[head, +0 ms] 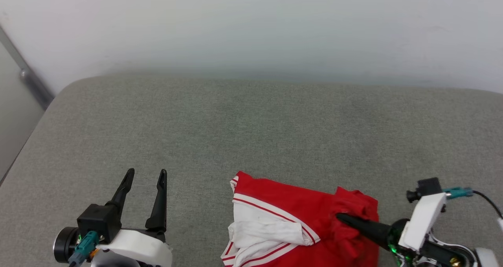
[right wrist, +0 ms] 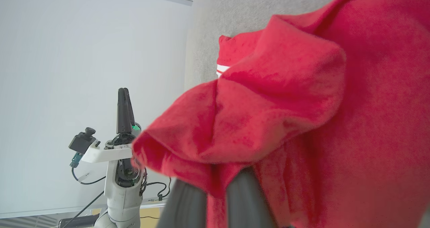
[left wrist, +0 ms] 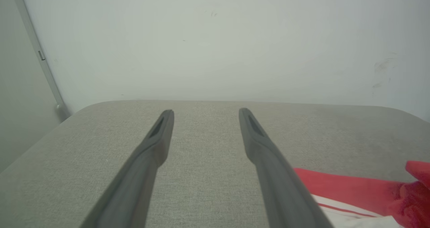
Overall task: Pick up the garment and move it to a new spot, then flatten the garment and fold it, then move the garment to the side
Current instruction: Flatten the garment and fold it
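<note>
Right gripper [head: 341,218]: fingers together, pinched on a bunch of red cloth at the right-hand part of the garment [head: 290,210]. In the right wrist view a raised red fold drapes over both dark fingers and hides their tips.

Left gripper [head: 147,172]: fingers apart, nothing between them. It hangs over bare grey surface, tips pointing toward the wall, apart from the garment's left edge. In the left wrist view the cloth's red and white edge shows at lower right, partly behind one finger.

Garment: lies crumpled on the grey fabric surface [head: 235,125], at the near edge, right of centre in the head view. Its lower part is cut off by the frame. Left portion – a white sleeve [head: 267,231] with red-white striped trim, folded over itself. Right portion – red body fabric, puckered around the right gripper. No lettering readable.

Surroundings: a pale wall [head: 251,23] behind the far edge of the surface, and a grey rail [head: 27,78] running diagonally at upper left
</note>
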Available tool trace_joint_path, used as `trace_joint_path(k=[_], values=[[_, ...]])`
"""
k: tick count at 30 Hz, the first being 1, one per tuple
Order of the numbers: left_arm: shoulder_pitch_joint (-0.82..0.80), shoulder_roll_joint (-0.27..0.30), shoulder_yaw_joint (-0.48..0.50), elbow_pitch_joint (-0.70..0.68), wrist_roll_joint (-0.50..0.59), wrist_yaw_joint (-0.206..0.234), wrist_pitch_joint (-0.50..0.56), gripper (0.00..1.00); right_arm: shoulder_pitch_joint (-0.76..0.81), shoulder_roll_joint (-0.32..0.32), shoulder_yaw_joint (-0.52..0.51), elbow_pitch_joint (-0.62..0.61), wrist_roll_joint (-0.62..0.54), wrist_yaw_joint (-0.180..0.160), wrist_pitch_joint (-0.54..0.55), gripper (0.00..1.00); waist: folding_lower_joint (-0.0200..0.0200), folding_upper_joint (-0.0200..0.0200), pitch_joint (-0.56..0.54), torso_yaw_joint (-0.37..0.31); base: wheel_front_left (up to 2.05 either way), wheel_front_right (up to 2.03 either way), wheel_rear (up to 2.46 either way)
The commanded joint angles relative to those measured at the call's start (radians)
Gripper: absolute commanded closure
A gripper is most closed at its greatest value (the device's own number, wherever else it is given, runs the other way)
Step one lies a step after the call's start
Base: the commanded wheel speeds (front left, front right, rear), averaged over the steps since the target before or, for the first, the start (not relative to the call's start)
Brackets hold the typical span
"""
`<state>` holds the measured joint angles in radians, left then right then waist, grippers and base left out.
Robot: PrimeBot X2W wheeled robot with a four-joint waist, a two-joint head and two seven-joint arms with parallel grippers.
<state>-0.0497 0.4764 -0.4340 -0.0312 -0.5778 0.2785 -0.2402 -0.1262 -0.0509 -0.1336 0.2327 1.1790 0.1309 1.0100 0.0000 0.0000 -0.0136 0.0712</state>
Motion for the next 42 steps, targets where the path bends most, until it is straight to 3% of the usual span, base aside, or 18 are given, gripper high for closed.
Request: trace_joint_path(k=[1, 6, 11, 13, 14, 15, 16, 23, 31, 36, 42], values=[[-0.024, -0.005, -0.009, 0.005, 0.002, -0.011, 0.004, 0.0, -0.033, 0.001, 0.1, 0.036, 0.054, 0.0, -0.06, 1.0, 0.0, 0.0, 0.007, 0.031, 0.0, 0.0, 0.0], [-0.049, -0.014, -0.025, 0.021, 0.004, -0.027, 0.003, 0.0, -0.094, 0.001, 0.3, 0.103, 0.125, 0.0, -0.191, 1.0, 0.0, 0.0, 0.026, 0.08, 0.0, 0.0, 0.0], [-0.069, -0.025, -0.029, 0.037, 0.004, -0.039, -0.002, 0.0, -0.166, 0.001, 0.444, 0.19, 0.092, 0.0, -0.307, 1.0, 0.0, 0.0, 0.052, 0.11, 0.0, 0.0, 0.0], [-0.076, -0.029, -0.03, 0.044, 0.003, -0.043, -0.004, 0.0, -0.192, 0.001, 0.484, 0.236, 0.048, 0.0, -0.351, 0.92, 0.0, 0.0, 0.059, 0.117, 0.0, 0.0, 0.0], [-0.078, -0.03, -0.029, 0.047, 0.003, -0.045, -0.006, 0.0, -0.202, 0.001, 0.494, 0.256, 0.037, 0.0, -0.377, 0.78, 0.0, 0.0, 0.062, 0.119, 0.0, 0.0, 0.0], [-0.078, -0.031, -0.029, 0.05, 0.003, -0.047, -0.007, 0.0, -0.212, 0.001, 0.506, 0.274, 0.024, 0.0, -0.401, 0.53, 0.0, 0.0, 0.064, 0.121, 0.0, 0.0, 0.0], [-0.079, -0.034, -0.028, 0.052, 0.002, -0.047, -0.008, 0.0, -0.221, 0.001, 0.518, 0.29, 0.015, 0.0, -0.42, 0.0, 0.0, 0.0, 0.067, 0.121, 0.0, 0.0, 0.0], [-0.079, -0.04, -0.02, 0.068, 0.002, -0.049, -0.015, 0.0, -0.299, -0.015, 0.614, 0.325, -0.071, 0.0, -0.477, 0.0, 0.0, 0.0, 0.071, 0.101, 0.0, 0.0, 0.0], [-0.054, -0.042, -0.014, 0.077, 0.0, -0.038, -0.017, 0.0, -0.336, -0.152, 0.709, 0.245, -0.332, 0.0, -0.594, 0.0, 0.0, 0.0, 0.041, 0.058, 0.0, 0.0, 0.0], [-0.035, -0.039, -0.002, 0.082, -0.005, -0.026, -0.019, 0.0, -0.28, -0.233, 0.595, 0.237, -0.579, 0.0, -0.734, 0.0, 0.0, 0.0, 0.025, 0.024, 0.0, 0.0, 0.0], [-0.013, -0.032, 0.02, 0.082, -0.002, -0.005, -0.021, 0.0, -0.143, -0.218, 0.292, 0.142, -0.844, 0.0, -0.886, 0.0, 0.0, 0.0, 0.012, -0.018, 0.0, 0.0, 0.0]])
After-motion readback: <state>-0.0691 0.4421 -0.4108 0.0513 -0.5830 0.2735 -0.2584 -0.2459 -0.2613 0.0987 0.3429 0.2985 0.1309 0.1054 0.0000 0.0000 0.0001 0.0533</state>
